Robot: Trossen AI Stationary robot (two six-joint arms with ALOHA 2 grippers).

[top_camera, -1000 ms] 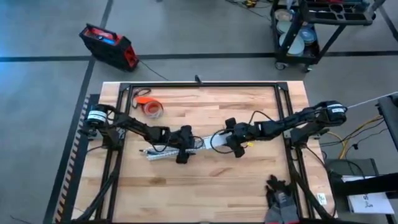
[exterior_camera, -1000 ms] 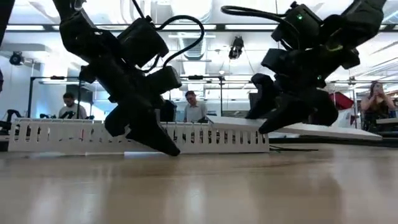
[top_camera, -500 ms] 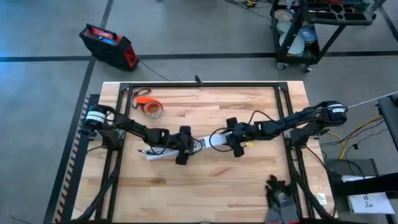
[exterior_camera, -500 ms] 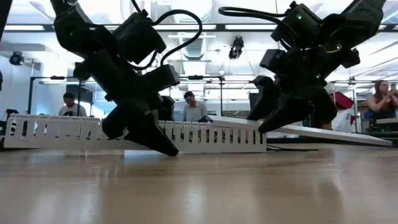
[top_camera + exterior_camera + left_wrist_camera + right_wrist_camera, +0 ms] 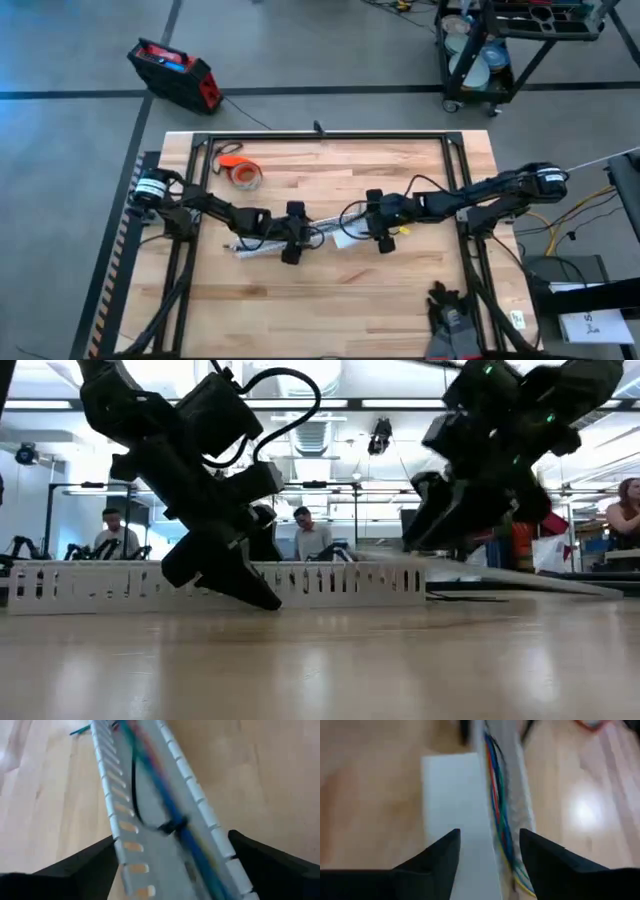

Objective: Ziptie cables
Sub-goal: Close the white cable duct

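While the orange tape roll (image 5: 240, 172) lies well behind and to the left of the white slotted channel (image 5: 268, 244) on the wooden table (image 5: 330, 300), the left gripper (image 5: 291, 243) sits over the channel's middle, its dark fingers (image 5: 82, 867) spread wide on either outer side of the channel walls, apart from them as far as can be told. Inside the channel run the cables (image 5: 170, 805), a bundle of blue, green and reddish wires lying lengthwise along its floor. Across the bundle sits the ziptie (image 5: 134, 790), a thin dark strip with its small knot-like head on the wires. To the right of the channel's end, the right gripper (image 5: 381, 222) hovers with fingers (image 5: 437, 857) parted, one of them over a flat white cover strip (image 5: 454, 815) lying just beside the channel and the cables' far ends
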